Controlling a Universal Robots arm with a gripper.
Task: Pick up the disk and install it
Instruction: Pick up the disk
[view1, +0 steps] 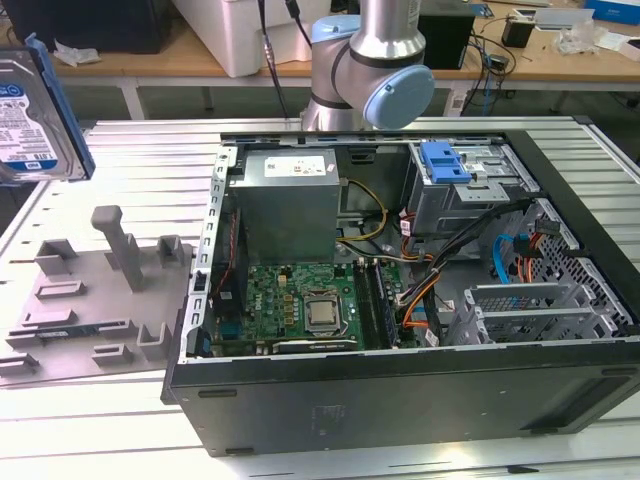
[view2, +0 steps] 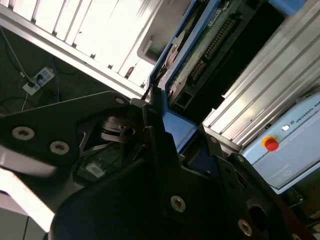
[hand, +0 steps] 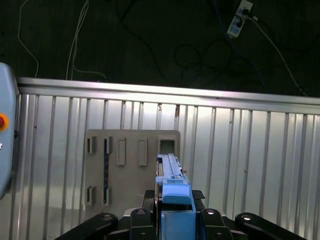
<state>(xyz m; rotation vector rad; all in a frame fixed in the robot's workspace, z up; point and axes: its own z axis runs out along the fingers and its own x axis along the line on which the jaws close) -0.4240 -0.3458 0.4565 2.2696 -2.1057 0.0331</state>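
The disk (view1: 30, 110), silver with a white-and-blue label and a blue frame, hangs in the air at the exterior view's far left, above the ribbed table. In the first wrist view the disk (hand: 170, 175) shows edge-on, and my gripper (hand: 172, 200) is shut on its blue frame. The second wrist view shows the disk's (view2: 200, 55) green circuit-board side, clamped between my gripper's (view2: 182, 142) black fingers (view2: 155, 130).
A grey moulded fixture (view1: 100, 290) lies on the table at the exterior view's left, directly under the disk in the first wrist view (hand: 130, 165). The open computer case (view1: 400, 400) holds a grey power-supply box (view1: 290, 200), a motherboard (view1: 300, 305) and a silver drive cage with a blue latch (view1: 445, 160).
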